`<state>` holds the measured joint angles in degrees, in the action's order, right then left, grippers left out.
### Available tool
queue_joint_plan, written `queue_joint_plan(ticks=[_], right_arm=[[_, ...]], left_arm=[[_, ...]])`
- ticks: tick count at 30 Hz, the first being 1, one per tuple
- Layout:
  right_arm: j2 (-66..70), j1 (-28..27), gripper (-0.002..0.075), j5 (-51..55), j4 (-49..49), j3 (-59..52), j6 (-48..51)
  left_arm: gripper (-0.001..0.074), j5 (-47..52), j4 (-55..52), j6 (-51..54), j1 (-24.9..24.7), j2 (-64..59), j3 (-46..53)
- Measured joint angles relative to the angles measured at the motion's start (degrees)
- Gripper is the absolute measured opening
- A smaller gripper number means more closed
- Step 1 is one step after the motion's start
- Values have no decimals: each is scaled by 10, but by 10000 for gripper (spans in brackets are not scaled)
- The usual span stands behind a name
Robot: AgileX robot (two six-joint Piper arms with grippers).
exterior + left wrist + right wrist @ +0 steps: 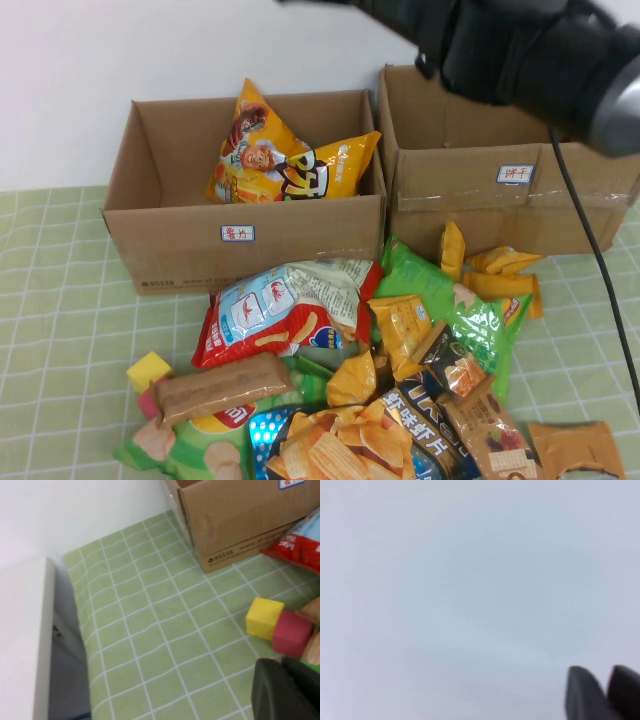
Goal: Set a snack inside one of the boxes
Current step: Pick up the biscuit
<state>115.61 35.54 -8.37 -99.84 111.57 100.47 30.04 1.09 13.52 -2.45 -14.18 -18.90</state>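
Two open cardboard boxes stand at the back: the left box (pixel 300 245) holds an orange chip bag (pixel 285 165), and the right box (pixel 470 190) shows no contents. A pile of snacks lies in front, with a red-and-white bag (pixel 285 310), a green bag (pixel 450 310) and a brown bar (pixel 220 388). My left gripper (pixel 281 666) is shut and empty, low over the cloth beside a yellow block (pixel 264 617) and a red block (pixel 292 632). My right arm (pixel 530 50) reaches high across the right box. My right gripper (pixel 606 677) is shut and empty, facing a blank white wall.
A green checked cloth (pixel 60 330) covers the table, with bare cloth left of the pile. In the left wrist view the left box's corner (pixel 235 520) and the red bag (pixel 300 545) are close by. A white wall stands behind the boxes.
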Motion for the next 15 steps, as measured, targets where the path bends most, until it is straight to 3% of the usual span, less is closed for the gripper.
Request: queue_joint_plan(ticks=[1, 4, 7, 11, 15], right_arm=[[-13, 8, 115, 3, 0, 0, -2], [-40, 32, 33, 15, 0, 1, 0], [-59, 48, 8, 58, 0, -19, 18], [-77, 48, 1, 222, 15, -77, 1], [-78, 38, -1, 461, 252, -97, -194]], left_arm=[[-2, -1, -5, 0, 0, 0, 0], [-2, -1, -11, 0, 0, 0, 0], [-2, -1, -11, 0, 0, 0, 0], [-3, -2, -11, 0, 0, 0, 0], [-2, -3, -11, 0, 0, 0, 0]])
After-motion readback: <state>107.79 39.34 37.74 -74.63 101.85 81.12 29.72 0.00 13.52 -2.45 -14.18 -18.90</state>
